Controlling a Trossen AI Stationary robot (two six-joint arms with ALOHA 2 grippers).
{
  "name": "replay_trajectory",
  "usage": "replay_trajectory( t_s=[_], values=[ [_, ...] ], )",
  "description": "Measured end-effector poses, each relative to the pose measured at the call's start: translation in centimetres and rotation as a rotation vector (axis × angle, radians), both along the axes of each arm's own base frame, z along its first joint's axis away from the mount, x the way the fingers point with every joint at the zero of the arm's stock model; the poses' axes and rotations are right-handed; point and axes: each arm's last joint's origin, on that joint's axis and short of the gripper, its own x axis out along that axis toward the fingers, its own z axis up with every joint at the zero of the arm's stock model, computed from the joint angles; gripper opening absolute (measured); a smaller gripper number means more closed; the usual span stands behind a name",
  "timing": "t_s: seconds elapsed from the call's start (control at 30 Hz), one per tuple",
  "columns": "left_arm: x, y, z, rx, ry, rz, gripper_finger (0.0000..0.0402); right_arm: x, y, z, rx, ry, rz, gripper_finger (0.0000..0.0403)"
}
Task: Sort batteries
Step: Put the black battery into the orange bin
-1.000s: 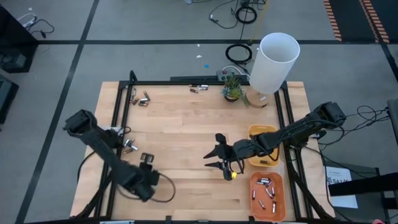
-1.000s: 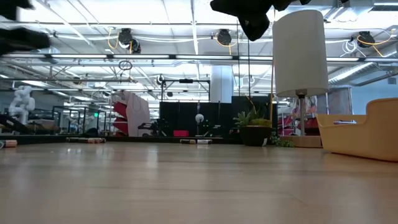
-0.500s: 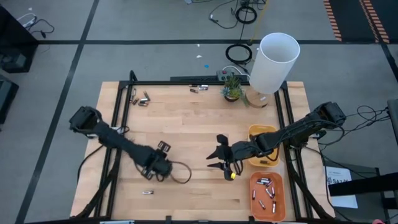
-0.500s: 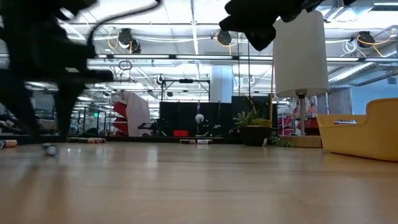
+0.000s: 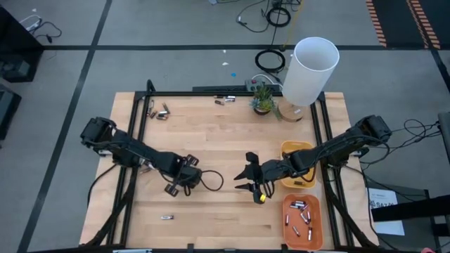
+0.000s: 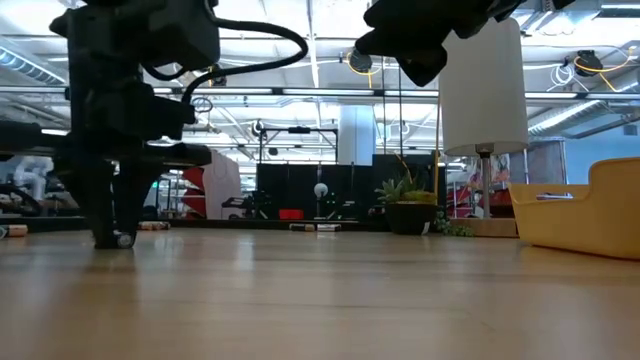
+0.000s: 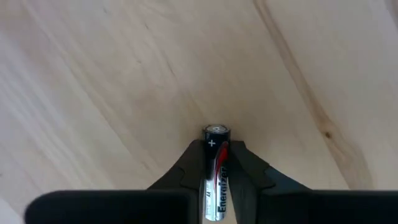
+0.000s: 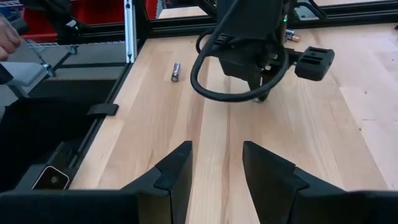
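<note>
Your left gripper (image 5: 171,188) is down at the tabletop (image 5: 211,133), left of centre, its fingers (image 7: 249,171) pinching a battery (image 7: 215,168) between them; the plus end pokes out past the fingertips and the cell's tip sits at the wood. One loose battery (image 5: 166,217) lies on the table just in front of that gripper, toward the near edge. More batteries (image 5: 160,111) sit well beyond it at the far left corner. Your right gripper (image 5: 242,180) hangs above the table's middle, fingers spread with nothing between them, facing the left gripper. Just behind it to its right are the yellow tray (image 5: 287,149) and the orange tray (image 5: 288,228), which holds several sorted batteries (image 5: 299,214).
</note>
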Motion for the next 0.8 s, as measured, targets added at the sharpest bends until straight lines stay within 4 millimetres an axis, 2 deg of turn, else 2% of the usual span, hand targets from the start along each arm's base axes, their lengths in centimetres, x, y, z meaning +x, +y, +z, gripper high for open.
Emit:
replay_trajectory(
  t_s=[0.13, 0.23, 0.33, 0.47, 0.6, 0.67, 0.8],
  values=[
    [0.7, 0.0, 0.7, 0.002, -0.046, 0.018, 0.0047, -0.6, -0.2, 0.9, 0.011, -0.001, -0.011, 0.0132],
    [1.7, -0.1, 2.0, 0.017, -0.156, 0.046, 0.0047, -2.2, -0.6, 2.3, 0.073, 0.027, -0.043, 0.0132],
    [3.0, -0.3, 4.7, -0.024, -0.367, 0.079, 0.0047, -4.1, -0.3, 3.0, 0.108, 0.096, -0.114, 0.0132],
    [4.4, -0.9, 6.9, -0.142, -0.612, 0.078, 0.0047, -6.5, 1.2, 3.1, 0.105, 0.152, -0.228, 0.0132],
    [6.7, -1.8, 9.8, -0.307, -0.971, 0.054, 0.0047, -8.4, 2.6, 3.2, 0.13, 0.163, -0.314, 0.0132],
    [7.9, -2.3, 10.2, -0.369, -1.124, 0.039, 0.0047, -9.2, 3.0, 3.2, 0.126, 0.153, -0.355, 0.0132],
    [10.5, -3.2, 8.9, -0.454, -1.272, 0.014, 0.0047, -10.8, 2.5, 3.7, 0.076, 0.102, -0.498, 0.0132]
  ],
)
